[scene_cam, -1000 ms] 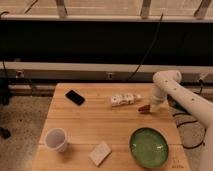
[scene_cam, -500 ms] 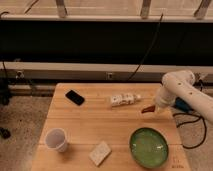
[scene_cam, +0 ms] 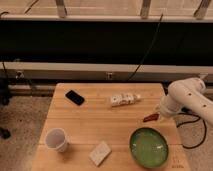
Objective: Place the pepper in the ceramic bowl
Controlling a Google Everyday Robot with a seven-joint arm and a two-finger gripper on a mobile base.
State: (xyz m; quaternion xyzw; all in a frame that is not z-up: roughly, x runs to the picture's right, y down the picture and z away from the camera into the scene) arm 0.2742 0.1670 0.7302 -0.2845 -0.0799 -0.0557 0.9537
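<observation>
The pepper [scene_cam: 150, 118] is a small dark red-brown piece held at the tip of my gripper [scene_cam: 157, 115], well above the wooden table [scene_cam: 100, 122] near its right edge. The gripper is shut on it, and the white arm reaches in from the right. The ceramic bowl [scene_cam: 149, 147], wide with a glossy green inside, stands at the front right of the table. It is just in front of and below the pepper. The pepper hangs a little beyond the bowl's far rim.
A white bottle [scene_cam: 123, 100] lies on its side at the back middle. A black phone [scene_cam: 75, 97] lies at the back left. A white paper cup [scene_cam: 56, 139] stands at the front left, with a white flat block [scene_cam: 100, 152] beside it. Cables hang behind the table.
The gripper with the pepper has moved right and toward the front of the table, closer to the bowl's far rim. Nothing else on the table has moved.
</observation>
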